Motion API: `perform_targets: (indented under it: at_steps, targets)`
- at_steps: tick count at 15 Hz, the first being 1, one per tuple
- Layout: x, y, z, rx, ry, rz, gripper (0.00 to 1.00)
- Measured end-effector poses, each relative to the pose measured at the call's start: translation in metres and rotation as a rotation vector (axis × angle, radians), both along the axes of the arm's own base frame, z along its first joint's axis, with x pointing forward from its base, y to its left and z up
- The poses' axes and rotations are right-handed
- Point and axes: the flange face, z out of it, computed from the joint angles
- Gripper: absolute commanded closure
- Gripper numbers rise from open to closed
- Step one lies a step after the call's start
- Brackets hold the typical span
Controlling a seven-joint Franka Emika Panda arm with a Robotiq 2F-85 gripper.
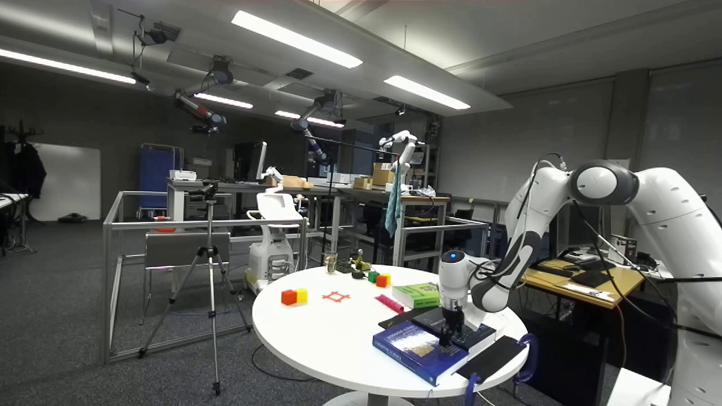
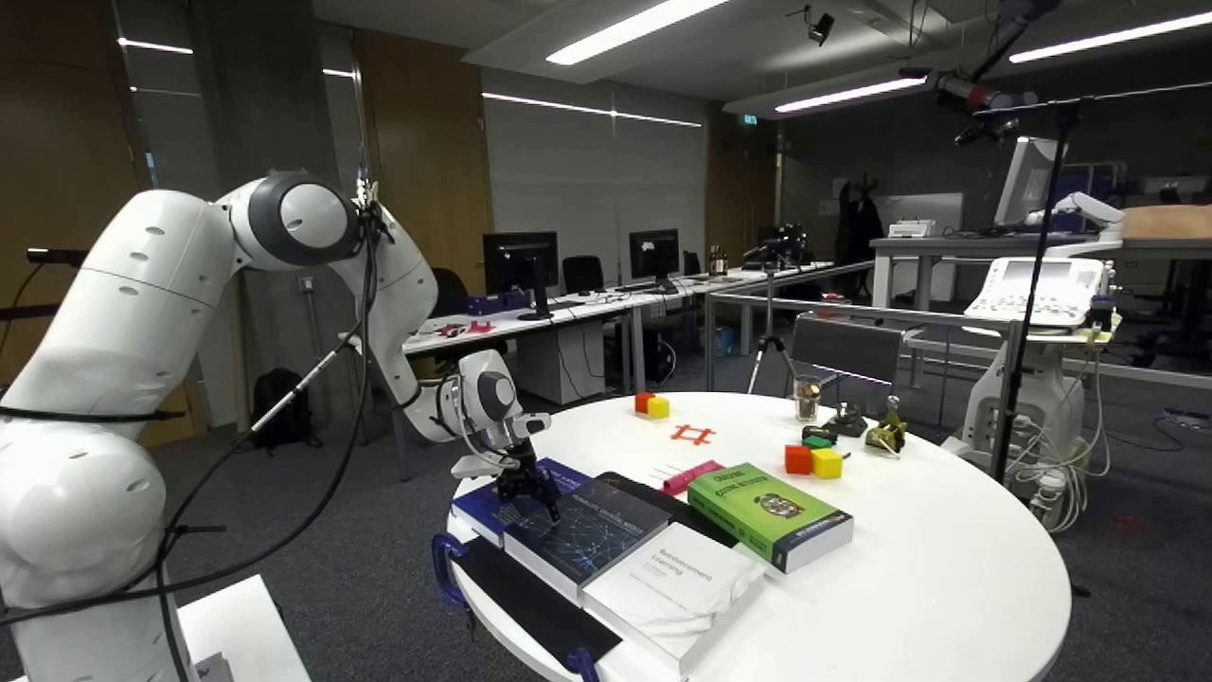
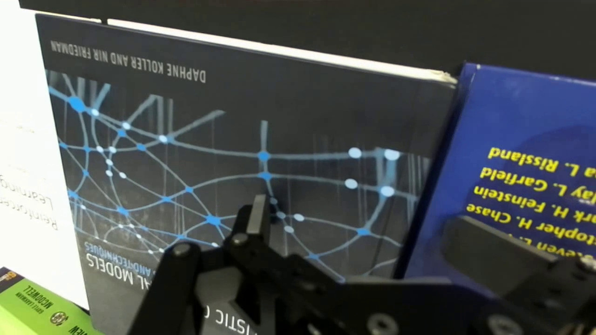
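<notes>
One black metal gripper [image 3: 358, 213] is pointing parted jaws at a rectangular black book [image 3: 233, 137] and rectangular blue book [image 3: 526, 125].

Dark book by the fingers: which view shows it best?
The wrist view: the dark book fills much of the frame, its author line readable though upside down; the fingers hide part of its cover. Both exterior views show it smaller and slanted, with the fingers also in front of part of it.

Dark book [image 3: 233, 149] says "DAPHNE KOLLER AND NIR FRIEDMAN", "MODELS". Blue book [image 3: 526, 135] says "Chase", "Feinstein", "Garfield", "Rissland". White book [image 2: 674, 587]: "Reinforcement Learning". Green book [image 3: 42, 304]: "MCDOWELL".
</notes>
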Motion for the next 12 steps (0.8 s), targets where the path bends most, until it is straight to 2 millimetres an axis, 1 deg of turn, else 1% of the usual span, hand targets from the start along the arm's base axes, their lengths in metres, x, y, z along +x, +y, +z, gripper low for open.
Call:
perform_targets:
  at_steps: [4,10,12]
  targets:
    - [0.003,-0.001,0.003,0.000,-0.007,-0.006,0.00]
    - [0.010,-0.016,0.021,-0.003,-0.002,-0.087,0.00]
    - [0.009,-0.019,0.022,0.007,0.025,-0.126,0.00]
